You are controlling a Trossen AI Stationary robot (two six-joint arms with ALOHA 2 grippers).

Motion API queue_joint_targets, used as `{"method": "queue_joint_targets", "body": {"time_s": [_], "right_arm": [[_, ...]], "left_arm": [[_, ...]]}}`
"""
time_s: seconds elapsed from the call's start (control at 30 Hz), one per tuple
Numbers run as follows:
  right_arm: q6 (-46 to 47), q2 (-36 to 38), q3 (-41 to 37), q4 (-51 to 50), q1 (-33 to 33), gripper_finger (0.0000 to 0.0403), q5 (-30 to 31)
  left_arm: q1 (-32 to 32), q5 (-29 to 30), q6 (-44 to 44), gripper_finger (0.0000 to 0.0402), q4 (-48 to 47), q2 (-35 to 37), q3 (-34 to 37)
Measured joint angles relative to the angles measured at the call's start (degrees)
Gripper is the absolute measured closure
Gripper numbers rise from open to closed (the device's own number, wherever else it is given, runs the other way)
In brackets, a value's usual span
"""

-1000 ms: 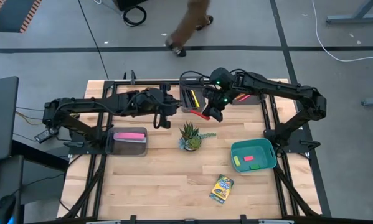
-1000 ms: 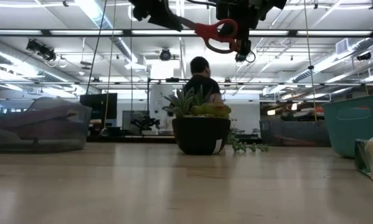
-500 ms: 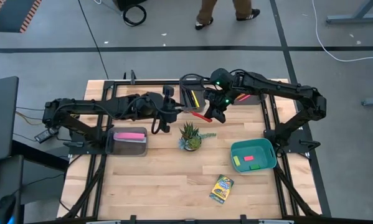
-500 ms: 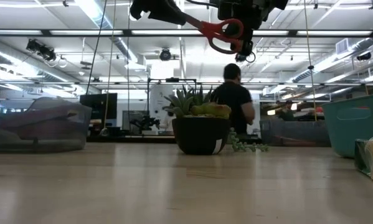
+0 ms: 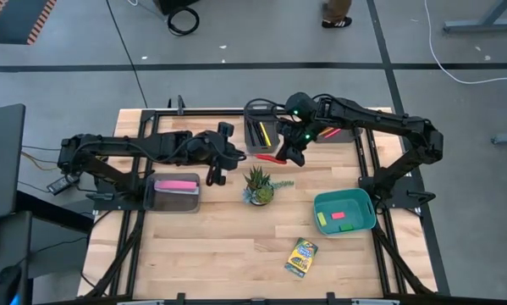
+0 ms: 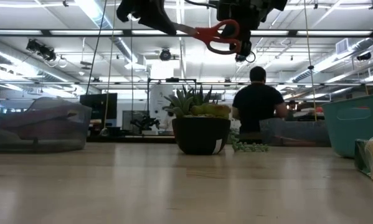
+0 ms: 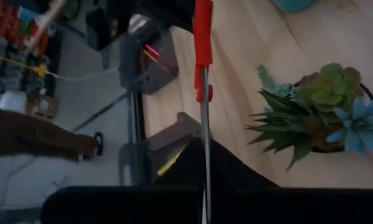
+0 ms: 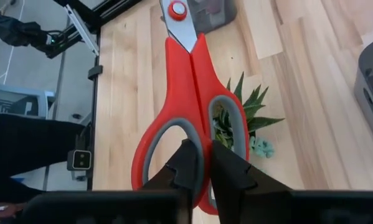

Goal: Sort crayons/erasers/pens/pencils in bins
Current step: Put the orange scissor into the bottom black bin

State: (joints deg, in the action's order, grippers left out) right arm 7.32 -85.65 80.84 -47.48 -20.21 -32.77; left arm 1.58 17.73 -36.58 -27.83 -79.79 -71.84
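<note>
A pair of red-handled scissors (image 6: 217,34) hangs high over the table's far middle, held between both grippers. My right gripper (image 8: 205,165) is shut on the handle end. My left gripper (image 7: 203,208) is shut on the blades' end. The crayon box (image 5: 301,257) lies flat near the front edge. Erasers (image 5: 338,215) lie in the teal bin (image 5: 363,222). Pens (image 5: 263,134) lie in the dark bin (image 5: 251,140) at the far edge. Pencils (image 5: 329,133) lie in the grey bin beside it. My left gripper pinches the steel blades (image 7: 204,155) between its two fingers, which lie along them. Its own body hides the exact place. My right gripper has one fingertip (image 8: 186,155) in each handle loop and pinches the inner bars (image 8: 202,134) where the loops meet. The scissors hang clear of the table.
A potted succulent (image 5: 258,185) stands mid-table, below the scissors. A grey bin (image 5: 164,199) with a long pink bar sits at the left. A person stands in the room beyond the far edge.
My left gripper has shifted a little toward the table's left at the blades' end, and the scissors have rocked slightly between the two grippers while staying aloft. A person beyond the far edge has walked toward the right.
</note>
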Motion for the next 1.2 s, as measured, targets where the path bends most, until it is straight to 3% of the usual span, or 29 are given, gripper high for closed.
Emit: {"method": "queue_joint_targets", "body": {"time_s": [0.1, 0.3, 0.43, 0.53, 0.7, 0.97, 1.1, 1.2], "right_arm": [[-0.05, -0.02, 0.0, 1.05, 0.0, 0.0334, -0.05], [-0.55, 0.09, 0.0, 1.49, -0.19, 0.0278, -0.14], [-2.08, 0.09, 0.0, 1.22, -0.82, 0.0262, -0.27], [-3.89, 0.3, -0.02, 0.66, -1.54, 0.026, -0.28], [-6.0, 0.66, -0.02, 0.56, -2.38, 0.0259, -0.28], [-6.72, 0.66, -0.02, -0.83, -2.05, 0.0258, -0.31], [-6.59, 0.66, -0.02, -2.28, -2.05, 0.0258, -0.3], [-4.01, 0.66, -0.02, -2.84, -2.1, 0.0258, -0.28]], "left_arm": [[0.38, 0.01, 5.08, 0.0397, -4.74, 0.0, -0.46], [1.71, 0.28, 23.69, 0.0397, -19.53, 0.37, -4.39], [1.61, -0.03, 35.65, 0.0397, -28.0, 2.19, -7.17], [0.53, -1.75, 44.47, 0.0397, -39.5, 3.74, -9.59], [-5.29, -2.91, 57.95, 0.0397, -52.05, 6.93, -11.53], [-19.09, -3.51, 75.24, 0.0397, -55.14, 10.76, -11.5], [-25.44, -3.61, 81.31, 0.0397, -62.34, 11.84, -8.82], [-29.53, -3.36, 84.66, 0.0397, -61.36, 15.89, -4.1]]}}
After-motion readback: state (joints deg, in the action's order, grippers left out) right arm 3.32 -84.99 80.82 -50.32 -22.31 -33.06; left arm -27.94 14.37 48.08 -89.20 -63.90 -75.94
